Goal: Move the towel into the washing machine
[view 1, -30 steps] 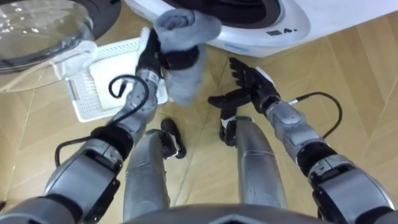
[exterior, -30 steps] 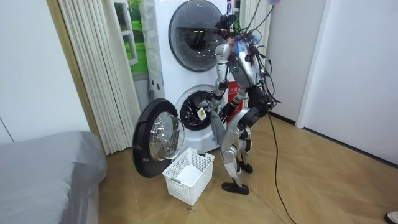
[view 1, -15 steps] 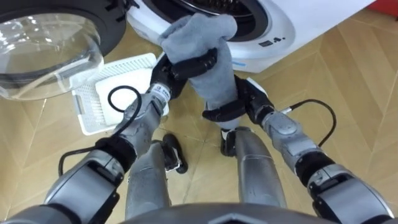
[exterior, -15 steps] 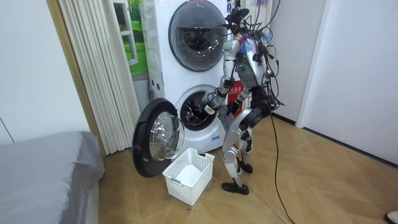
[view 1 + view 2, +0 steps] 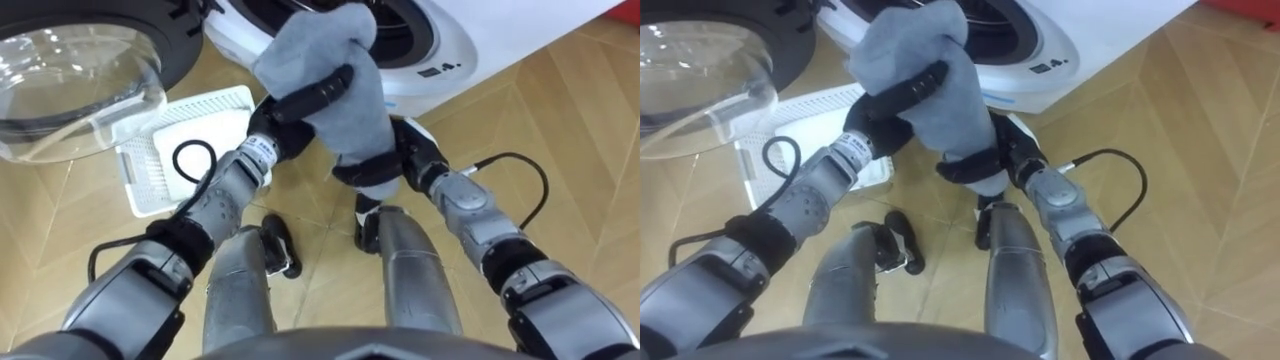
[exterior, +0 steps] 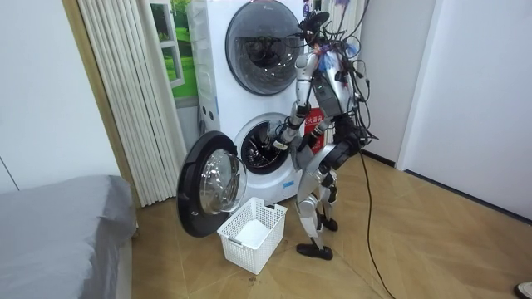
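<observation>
A grey towel (image 5: 325, 65) is bunched in my left hand (image 5: 305, 100), whose dark fingers curl over its middle. It is held up just in front of the washing machine's open drum mouth (image 5: 400, 20). My right hand (image 5: 375, 170) is at the towel's hanging lower end, fingers still open around it and starting to close. The right eye view has the same towel (image 5: 930, 70), left hand (image 5: 895, 105) and right hand (image 5: 985, 165). In the room view I stand facing the lower washing machine (image 6: 262, 145), arms reaching to its opening.
The machine's round glass door (image 5: 70, 60) stands swung open at my left. A white plastic basket (image 5: 170, 140) sits on the wooden floor below it, beside my left leg. The machine's white front panel (image 5: 470, 45) is close ahead.
My left hand lifted the towel up toward the drum mouth. My right hand, open and apart a second ago, moved in and began to close on the towel's lower end.
</observation>
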You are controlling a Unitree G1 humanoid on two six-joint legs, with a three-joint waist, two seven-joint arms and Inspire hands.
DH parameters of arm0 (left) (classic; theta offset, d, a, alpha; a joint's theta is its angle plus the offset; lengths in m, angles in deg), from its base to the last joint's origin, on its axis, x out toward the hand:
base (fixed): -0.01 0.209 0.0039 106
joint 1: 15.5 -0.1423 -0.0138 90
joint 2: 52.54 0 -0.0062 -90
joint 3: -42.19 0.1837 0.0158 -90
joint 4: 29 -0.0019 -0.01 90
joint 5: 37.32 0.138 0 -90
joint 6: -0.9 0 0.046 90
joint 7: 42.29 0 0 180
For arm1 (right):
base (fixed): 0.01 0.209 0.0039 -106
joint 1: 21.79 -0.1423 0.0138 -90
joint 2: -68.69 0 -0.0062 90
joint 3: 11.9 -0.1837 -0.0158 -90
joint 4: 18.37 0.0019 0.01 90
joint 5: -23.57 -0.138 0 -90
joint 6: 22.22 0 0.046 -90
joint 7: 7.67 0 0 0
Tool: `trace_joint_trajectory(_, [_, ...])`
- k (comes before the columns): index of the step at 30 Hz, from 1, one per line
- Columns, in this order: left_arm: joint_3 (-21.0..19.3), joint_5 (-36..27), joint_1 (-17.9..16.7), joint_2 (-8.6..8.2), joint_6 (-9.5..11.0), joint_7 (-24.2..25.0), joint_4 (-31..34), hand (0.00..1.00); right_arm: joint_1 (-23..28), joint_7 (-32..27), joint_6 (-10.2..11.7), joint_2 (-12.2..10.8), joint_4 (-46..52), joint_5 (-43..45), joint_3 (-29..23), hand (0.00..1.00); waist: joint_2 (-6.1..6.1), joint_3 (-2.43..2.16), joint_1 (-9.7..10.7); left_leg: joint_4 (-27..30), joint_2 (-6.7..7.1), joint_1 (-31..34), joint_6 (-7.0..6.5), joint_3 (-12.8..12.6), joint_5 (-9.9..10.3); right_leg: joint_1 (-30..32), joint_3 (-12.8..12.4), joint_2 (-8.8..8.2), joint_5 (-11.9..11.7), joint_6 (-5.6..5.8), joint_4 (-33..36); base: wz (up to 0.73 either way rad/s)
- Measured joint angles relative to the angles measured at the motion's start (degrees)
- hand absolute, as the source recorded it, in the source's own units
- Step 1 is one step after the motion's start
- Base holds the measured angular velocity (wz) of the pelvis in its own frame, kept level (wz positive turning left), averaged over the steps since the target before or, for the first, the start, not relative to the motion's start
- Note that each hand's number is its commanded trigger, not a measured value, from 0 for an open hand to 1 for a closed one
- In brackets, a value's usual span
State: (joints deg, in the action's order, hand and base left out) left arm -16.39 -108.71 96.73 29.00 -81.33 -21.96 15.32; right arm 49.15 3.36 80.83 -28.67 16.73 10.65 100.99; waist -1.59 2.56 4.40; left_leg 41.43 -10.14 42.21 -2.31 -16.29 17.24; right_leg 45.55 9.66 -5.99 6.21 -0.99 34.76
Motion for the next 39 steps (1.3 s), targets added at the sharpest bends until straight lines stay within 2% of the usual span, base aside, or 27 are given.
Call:
trace_joint_trajectory(7, [0.12,-3.05,-0.41,0.0,-1.6,0.07,-0.01,1.0,0.22,0.44,-0.49,0.0,-0.2,0.03,-0.16,1.0,-0.43,0.17,-0.04,0.06,-0.06,-0.72,0.17,0.8,-0.1,-1.33,0.77,-0.02,0.01,-0.23,-0.72,0.04])
trace_joint_trajectory(13, [0.12,-3.46,-0.83,0.07,-3.21,0.03,-0.01,1.0,1.24,0.41,-0.52,0.0,-0.7,0.18,-0.35,1.0,-1.07,0.1,-0.18,-0.81,-0.15,-1.25,0.49,0.92,-0.33,-2.01,1.21,0.08,-0.04,-0.39,-1.24,0.02])
trace_joint_trajectory(14, [0.12,-3.5,-0.83,0.12,-3.31,0.03,-0.01,0.85,1.2,0.39,-0.57,0.0,-0.75,0.18,-0.33,1.0,-1.07,0.1,-0.17,-0.86,-0.15,-1.25,0.51,0.92,-0.34,-2.0,1.22,0.11,-0.02,-0.42,-1.22,0.0])
trace_joint_trajectory(15, [0.12,-3.75,-0.83,0.15,-3.55,0.01,-0.01,0.0,1.16,0.33,-0.63,0.04,-0.82,0.17,-0.3,1.0,-1.07,0.1,-0.15,-0.99,-0.16,-1.25,0.54,0.92,-0.36,-2.0,1.3,0.12,0.02,-0.48,-1.23,0.0])
trace_joint_trajectory(20, [-1.02,-3.82,-0.82,0.08,-3.75,-0.1,-0.07,0.0,0.52,0.21,-0.75,0.17,-1.39,0.35,-0.55,1.0,-1.06,0.1,-0.18,-1.82,-0.12,-1.47,0.74,0.72,-0.49,-1.98,1.22,0.17,-0.02,-0.53,-2.04,-0.01])
trace_joint_trajectory(23, [-2.08,-3.72,-0.98,0.45,-3.77,-0.1,-1.26,0.0,0.0,-0.52,-1.88,0.21,-2.42,1.35,-0.59,1.0,-1.06,0.11,-0.54,-2.42,0.03,-1.74,0.9,0.75,-0.59,-2.21,1.31,0.22,-0.01,-0.53,-2.13,0.0])
trace_joint_trajectory(27, [-2.32,-2.5,-2.45,0.82,-4.07,-0.08,-4.28,0.0,-0.05,-2.32,-4.12,1.22,-4.32,2.05,-0.76,1.0,-0.99,0.15,-2.68,-4.45,0.97,-2.32,1.2,0.68,-1.18,-2.29,1.23,-0.04,0.0,-0.51,-2.93,0.02])
trace_joint_trajectory(29, [-4.38,-0.83,-3.58,0.78,-4.71,-0.13,-6.13,0.0,0.14,-2.73,-5.34,1.19,-5.25,2.39,-0.84,1.0,-0.98,0.2,-3.77,-4.88,1.03,-2.37,1.29,0.71,-1.26,-2.2,1.21,-0.01,0.11,-0.5,-3.11,0.0])
trace_joint_trajectory(32, [-7.56,3.82,-5.11,0.92,-4.8,-1.37,-9.81,0.0,0.36,-3.07,-6.95,1.74,-6.41,0.82,-1.27,1.0,-0.98,0.2,-6.28,-5.47,1.17,-2.37,1.41,0.74,-1.33,-2.03,1.44,-0.17,0.46,-0.53,-3.1,0.04])
trace_joint_trajectory(36, [-12.41,12.64,-6.03,2.22,-4.77,-6.21,-16.36,0.0,-1.26,-3.6,-8.67,2.61,-9.53,-3.28,-4.08,1.0,-0.97,0.21,-6.86,-7.01,2.59,-1.45,1.44,1.8,-2.27,-1.3,2.65,-1.41,1.01,-0.42,-2.94,0.23])
trace_joint_trajectory(39, [-13.46,20.02,-6.95,2.59,-5.04,-9.96,-18.76,0.0,-2.2,-3.51,-9.97,3.71,-12.04,-5.0,-6.46,1.0,-0.94,0.23,-8.11,-7.83,3.42,-1.27,1.3,2.39,-2.65,-1.26,3.15,-2.05,1.26,-0.01,-3.06,0.18])
